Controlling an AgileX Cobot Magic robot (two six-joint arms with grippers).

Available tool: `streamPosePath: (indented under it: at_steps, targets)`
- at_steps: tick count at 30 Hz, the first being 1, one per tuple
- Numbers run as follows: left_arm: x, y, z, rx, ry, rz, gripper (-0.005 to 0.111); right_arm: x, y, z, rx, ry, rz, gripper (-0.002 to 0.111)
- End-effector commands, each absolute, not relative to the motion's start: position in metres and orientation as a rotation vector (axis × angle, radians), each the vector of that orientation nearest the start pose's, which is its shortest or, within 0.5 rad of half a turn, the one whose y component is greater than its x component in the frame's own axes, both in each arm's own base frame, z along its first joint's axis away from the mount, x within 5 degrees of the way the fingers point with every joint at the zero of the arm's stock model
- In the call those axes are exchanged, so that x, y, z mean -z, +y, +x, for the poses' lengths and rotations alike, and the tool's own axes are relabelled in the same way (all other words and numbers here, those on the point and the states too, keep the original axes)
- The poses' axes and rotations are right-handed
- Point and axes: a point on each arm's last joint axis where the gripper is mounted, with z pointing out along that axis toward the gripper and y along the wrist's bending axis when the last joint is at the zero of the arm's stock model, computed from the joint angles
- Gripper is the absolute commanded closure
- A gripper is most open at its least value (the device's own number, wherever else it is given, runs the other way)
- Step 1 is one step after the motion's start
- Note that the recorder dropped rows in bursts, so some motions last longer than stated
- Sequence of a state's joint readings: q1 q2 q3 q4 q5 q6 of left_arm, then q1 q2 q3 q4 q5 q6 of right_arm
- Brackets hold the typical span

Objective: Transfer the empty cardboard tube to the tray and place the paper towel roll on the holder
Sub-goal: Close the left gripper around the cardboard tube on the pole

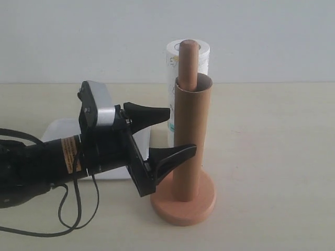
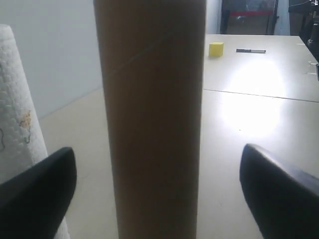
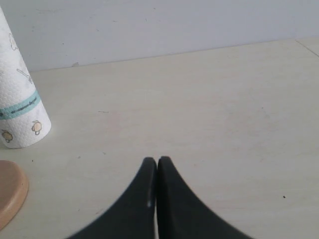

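Left gripper (image 1: 180, 130): black, two-fingered; fingers spread wide either side of the tube's middle, touching neither side.
Empty cardboard tube (image 1: 194, 112): long plain brown hollow cylinder, upright, sleeved over the holder's dowel; not yet on the tray.
Tube handling: probably light, thin-walled and easily crushed; a gentle squeeze at mid-height, then a straight lift clear of the dowel tip, looks advisable.
Holder (image 1: 183, 206): light-brown wooden stand, round disc base, rounded dowel top poking out of the tube.
Paper towel roll (image 1: 171, 68): thick white embossed roll, cartoon prints, teal band; stands on end just behind the holder; likely soft and bulky.
Tray (image 1: 57, 128): shallow white foam rectangle, largely hidden behind the left arm.
Right gripper (image 3: 157, 162): black fingers pressed together, holding nothing, over pale tabletop (image 3: 224, 99).
Left wrist view only: clear gap each side of the tube; small yellow block (image 2: 216, 49) on a far table.
Right wrist and exterior views only: roll's teal band near its lower end.
Exterior view only: dowel top, tray.
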State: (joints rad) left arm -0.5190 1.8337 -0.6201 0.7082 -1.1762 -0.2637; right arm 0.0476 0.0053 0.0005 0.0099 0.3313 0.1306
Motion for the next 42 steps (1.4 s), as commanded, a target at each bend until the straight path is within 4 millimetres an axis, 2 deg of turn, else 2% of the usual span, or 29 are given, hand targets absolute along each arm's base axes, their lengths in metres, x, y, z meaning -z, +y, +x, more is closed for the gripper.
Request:
streamPosePath:
  at_steps: [1, 11, 22, 32, 42]
  targets:
    - [-0.166, -0.207, 0.25, 0.885, 1.387, 0.919, 0.024, -0.184, 0.002, 0.054, -0.127, 1.806, 0.081, 0.108]
    - [-0.162, -0.215, 0.262, 0.921, 1.406, 0.904, 0.024, -0.184, 0.002, 0.054, -0.127, 1.806, 0.081, 0.108]
    - [-0.144, -0.217, 0.262, 0.943, 1.447, 0.93, 0.024, -0.184, 0.002, 0.054, -0.127, 1.806, 0.081, 0.108]
    - [-0.143, -0.217, 0.262, 0.957, 1.432, 0.923, 0.024, -0.184, 0.002, 0.054, -0.127, 1.806, 0.081, 0.108]
    - [-0.133, -0.218, 0.263, 0.964, 1.461, 0.919, 0.024, -0.184, 0.002, 0.054, -0.127, 1.806, 0.081, 0.108]
